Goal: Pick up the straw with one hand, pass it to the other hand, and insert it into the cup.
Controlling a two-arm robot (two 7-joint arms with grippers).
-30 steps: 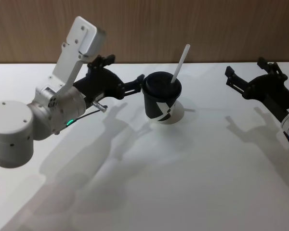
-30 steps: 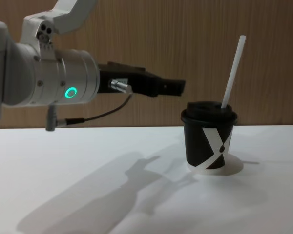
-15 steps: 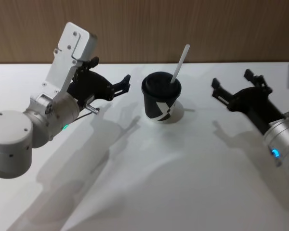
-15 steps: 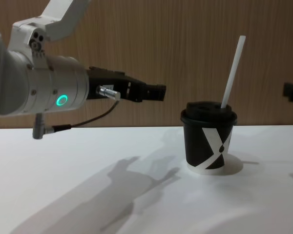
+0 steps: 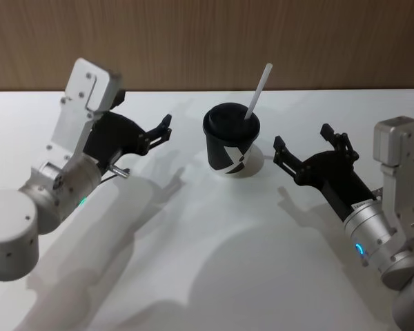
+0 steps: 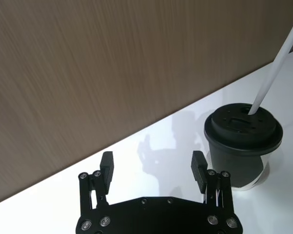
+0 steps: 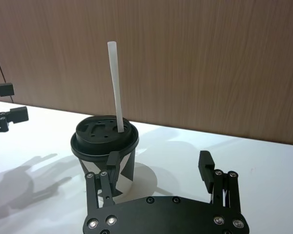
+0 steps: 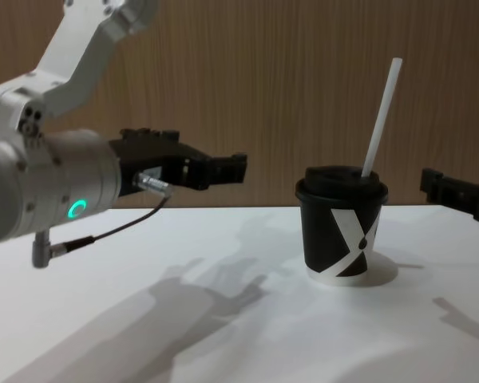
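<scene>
I see the thin white straw [image 5: 256, 92] standing in the black lidded paper cup [image 5: 230, 141], leaning toward 1 o'clock; light, crushable, best pinched mid-shaft. Left gripper [image 5: 161, 128] and right gripper [image 5: 305, 149] flank it, jaws open, empty

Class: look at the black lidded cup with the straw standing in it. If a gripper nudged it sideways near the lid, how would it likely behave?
The cup is a short paper one, so probably light, and may slide on the smooth white table. Its base looks narrower than its domed lid, so a high push might tip it. The straw leans out well above the lid and would likely act as a lever if bumped.
</scene>
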